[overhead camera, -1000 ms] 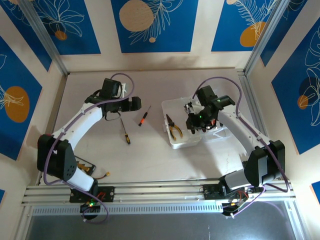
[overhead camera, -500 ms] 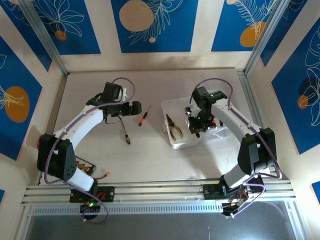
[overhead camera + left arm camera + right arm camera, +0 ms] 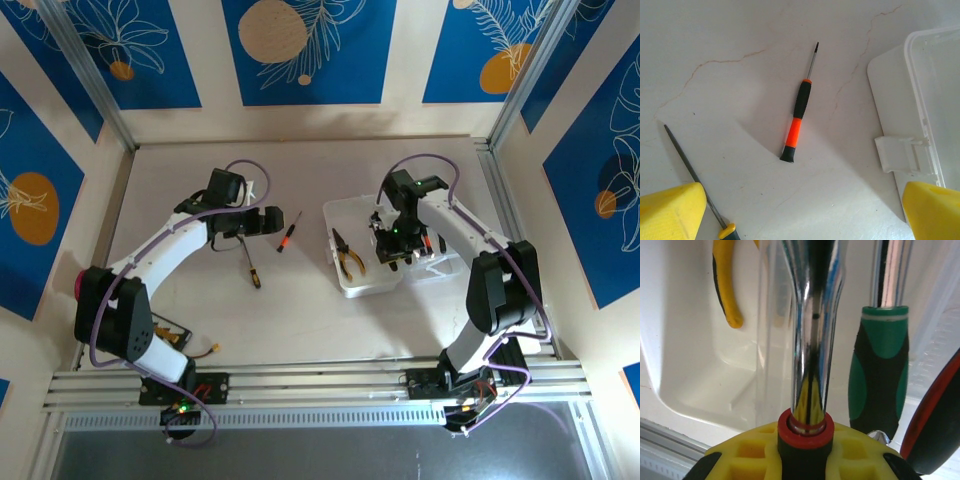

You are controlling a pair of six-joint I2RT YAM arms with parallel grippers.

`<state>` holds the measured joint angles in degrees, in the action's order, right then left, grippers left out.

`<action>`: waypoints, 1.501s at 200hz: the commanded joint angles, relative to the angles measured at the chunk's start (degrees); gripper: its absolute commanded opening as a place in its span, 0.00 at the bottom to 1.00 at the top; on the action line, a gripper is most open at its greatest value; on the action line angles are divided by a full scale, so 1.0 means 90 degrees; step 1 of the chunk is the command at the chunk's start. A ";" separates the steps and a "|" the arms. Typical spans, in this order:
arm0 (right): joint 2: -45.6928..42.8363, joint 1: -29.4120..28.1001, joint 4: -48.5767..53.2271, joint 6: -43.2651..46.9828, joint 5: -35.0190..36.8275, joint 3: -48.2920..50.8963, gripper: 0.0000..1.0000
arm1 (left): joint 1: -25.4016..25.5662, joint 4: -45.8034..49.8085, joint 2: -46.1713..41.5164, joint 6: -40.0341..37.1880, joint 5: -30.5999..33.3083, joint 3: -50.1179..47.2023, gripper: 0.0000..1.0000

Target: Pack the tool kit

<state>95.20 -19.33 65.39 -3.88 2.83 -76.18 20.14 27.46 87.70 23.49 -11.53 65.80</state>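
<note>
Right pincer (image 3: 392, 247) is clamped on a chrome-shafted driver (image 3: 810, 340), its shaft pointing into the clear case (image 3: 362, 285) right of centre, likely to seat it beside the green-handled tool (image 3: 879, 365) and yellow pliers (image 3: 347, 258). Left pincer (image 3: 268, 218) gapes empty over the orange screwdriver (image 3: 796, 122); bare table (image 3: 715, 35) surrounds it, the case rim close at right.

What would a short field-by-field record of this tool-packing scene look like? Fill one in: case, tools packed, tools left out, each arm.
Case: clear case, open, on the table
Packed: yellow-handled pliers, green-handled screwdriver
Left out: orange-and-black screwdriver, yellow-collared screwdriver
Left gripper: jaws open, above the orange-and-black screwdriver
Right gripper: jaws shut on chrome-shafted tool, over the case
</note>
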 commanded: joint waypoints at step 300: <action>0.0244 0.0087 -0.0393 -0.0390 0.0155 -0.0259 0.23 | -0.0008 0.0026 -0.0031 0.0024 -0.0032 -0.0045 1.00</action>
<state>98.48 -17.65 64.55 -6.26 2.68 -76.42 20.14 27.49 87.70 23.62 -11.51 65.71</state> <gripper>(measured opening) 0.208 0.998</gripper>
